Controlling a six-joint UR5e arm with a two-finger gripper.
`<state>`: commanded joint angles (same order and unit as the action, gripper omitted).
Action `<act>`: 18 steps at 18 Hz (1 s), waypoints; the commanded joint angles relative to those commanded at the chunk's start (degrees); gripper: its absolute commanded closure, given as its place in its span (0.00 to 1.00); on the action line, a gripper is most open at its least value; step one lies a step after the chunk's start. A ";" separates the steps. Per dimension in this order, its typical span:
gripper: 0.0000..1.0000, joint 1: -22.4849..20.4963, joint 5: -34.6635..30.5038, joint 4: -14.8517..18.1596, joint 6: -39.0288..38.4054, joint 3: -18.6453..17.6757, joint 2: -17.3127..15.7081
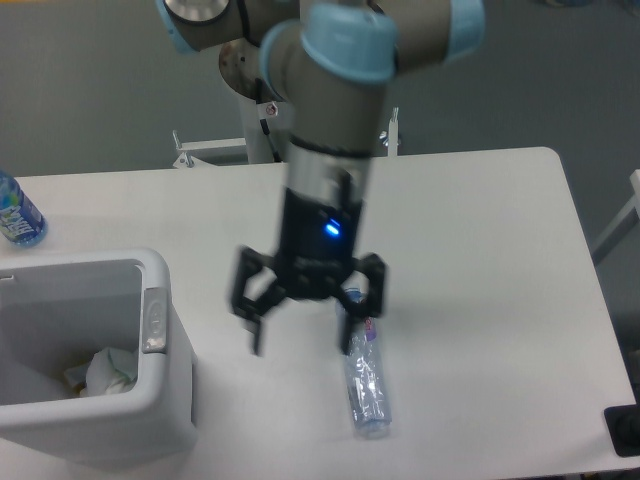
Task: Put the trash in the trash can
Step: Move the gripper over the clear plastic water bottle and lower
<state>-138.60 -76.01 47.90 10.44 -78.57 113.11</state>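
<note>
A crumpled white wrapper (103, 369) lies inside the white trash can (170, 400) at the lower left. The clear crinkled bottle (366, 385) with a red-purple label lies on the table near the front edge, its cap end partly hidden behind the gripper. My gripper (304, 335) hangs open above the table just left of the bottle's upper end, blurred by motion, with nothing between its fingers.
A blue-labelled bottle (18, 214) stands at the far left edge of the white table (480, 250). The arm's base column (280, 130) rises behind the table's back edge. A dark object (624, 430) sits at the lower right corner.
</note>
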 joint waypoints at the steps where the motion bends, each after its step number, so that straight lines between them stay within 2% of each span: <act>1: 0.00 -0.44 -1.15 0.00 1.58 0.17 1.57; 3: 0.00 -0.44 -3.34 0.26 3.96 0.35 4.39; 10: 0.00 -0.27 -5.98 0.26 6.26 -0.35 10.46; 13: 0.00 -0.09 -7.66 0.26 8.10 -0.35 12.22; 18: 0.00 0.70 -8.63 -0.09 9.33 -3.43 13.45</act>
<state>-137.90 -84.64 47.81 19.77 -82.00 126.56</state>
